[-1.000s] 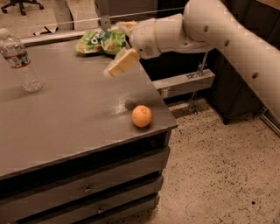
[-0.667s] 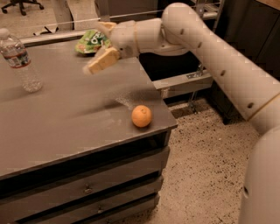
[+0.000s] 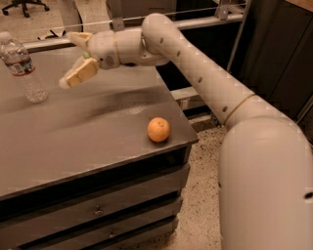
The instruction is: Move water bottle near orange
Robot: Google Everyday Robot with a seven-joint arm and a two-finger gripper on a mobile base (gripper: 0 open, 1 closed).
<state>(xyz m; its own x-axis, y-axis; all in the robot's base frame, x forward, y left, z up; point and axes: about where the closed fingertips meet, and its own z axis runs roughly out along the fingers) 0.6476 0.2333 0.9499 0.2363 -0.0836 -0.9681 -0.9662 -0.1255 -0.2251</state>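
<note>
The water bottle [image 3: 22, 67] stands upright at the far left of the grey table [image 3: 83, 141]; it is clear and ribbed, with a white cap and a white-and-red label band. The orange [image 3: 159, 129] sits near the table's front right corner. My gripper [image 3: 71, 58] hangs above the table, a little to the right of the bottle and apart from it. It is open and empty: one finger [image 3: 78, 74] points low left, the other reaches up at the back. The white arm crosses in from the right.
The table has drawers [image 3: 98, 210] below its front edge. A metal rail [image 3: 195, 22] runs behind it. A dark cabinet [image 3: 274, 53] stands to the right, and speckled floor [image 3: 203, 195] lies beyond the table's right edge. An office chair [image 3: 24, 5] is at far left.
My gripper has moved left across the table, from above the right part toward the bottle. The green bag behind it no longer shows. The bottle and orange have stayed put.
</note>
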